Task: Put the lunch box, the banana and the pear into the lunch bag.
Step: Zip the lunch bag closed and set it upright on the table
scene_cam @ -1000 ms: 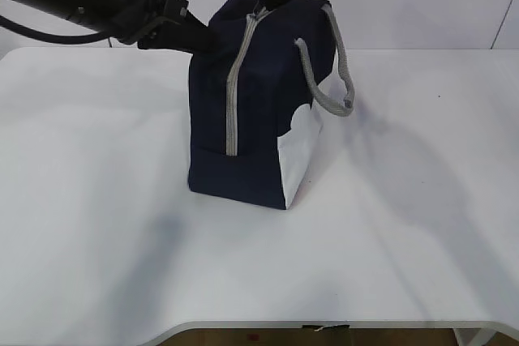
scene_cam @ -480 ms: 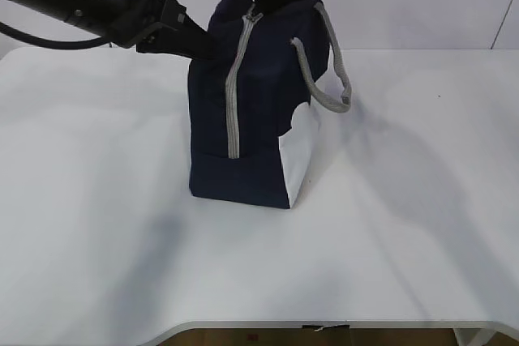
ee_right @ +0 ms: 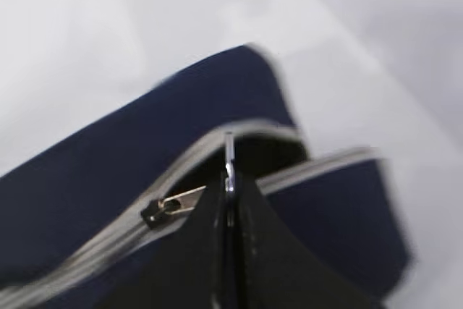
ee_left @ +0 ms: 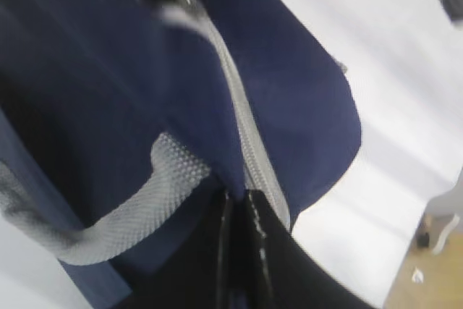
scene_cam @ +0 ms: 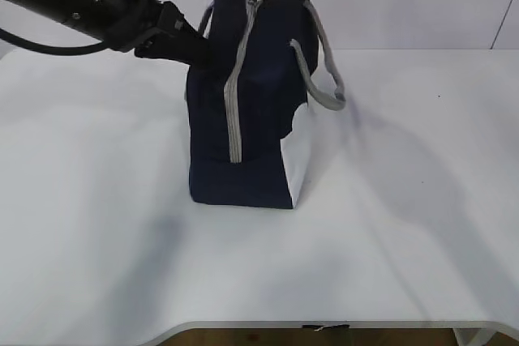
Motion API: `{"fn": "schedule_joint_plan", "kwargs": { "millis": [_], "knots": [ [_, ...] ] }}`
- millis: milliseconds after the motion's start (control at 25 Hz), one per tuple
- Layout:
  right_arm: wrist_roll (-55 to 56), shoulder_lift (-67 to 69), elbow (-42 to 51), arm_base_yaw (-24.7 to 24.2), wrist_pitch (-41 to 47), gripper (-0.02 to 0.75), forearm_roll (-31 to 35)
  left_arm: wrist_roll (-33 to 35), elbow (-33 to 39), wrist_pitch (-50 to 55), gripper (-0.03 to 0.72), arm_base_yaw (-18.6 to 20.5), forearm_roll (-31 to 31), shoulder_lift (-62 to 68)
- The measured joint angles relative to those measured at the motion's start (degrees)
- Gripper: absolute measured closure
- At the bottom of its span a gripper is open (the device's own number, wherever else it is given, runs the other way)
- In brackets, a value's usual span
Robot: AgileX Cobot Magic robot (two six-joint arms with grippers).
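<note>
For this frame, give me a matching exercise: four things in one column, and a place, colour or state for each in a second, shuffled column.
Column one:
1. lunch bag
2. zipper
3. left end effector
4. right end effector

Column two:
A. grey, running down the bag's front face
B. shut on the ring pull at the bag's top
C. navy, standing upright on the white table
D. shut on the bag's fabric beside the zipper

Pairs: 1-C, 2-A, 3-D, 4-B
</note>
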Motion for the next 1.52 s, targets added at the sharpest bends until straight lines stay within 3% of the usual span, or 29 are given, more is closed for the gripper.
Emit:
{"fn": "schedule_joint_plan", "kwargs": {
  "millis": [200,880,1520],
  "knots": [
    [0.6,0.2,-0.1,-0.5,-6.5,0.731,-1.6,0.0,0.0,3.0,0.69,0.0,0.9,0.0],
    [2.9,3.8,-0.1,-0.6,-12.0,0.731,-1.4,0.0,0.0,6.6,0.69,0.0,2.8,0.0],
    [4.0,8.2,-0.4,-7.1,-12.7,0.731,16.3,0.0,0.0,6.9,0.69,0.0,6.1,0.0]
  ]
}}
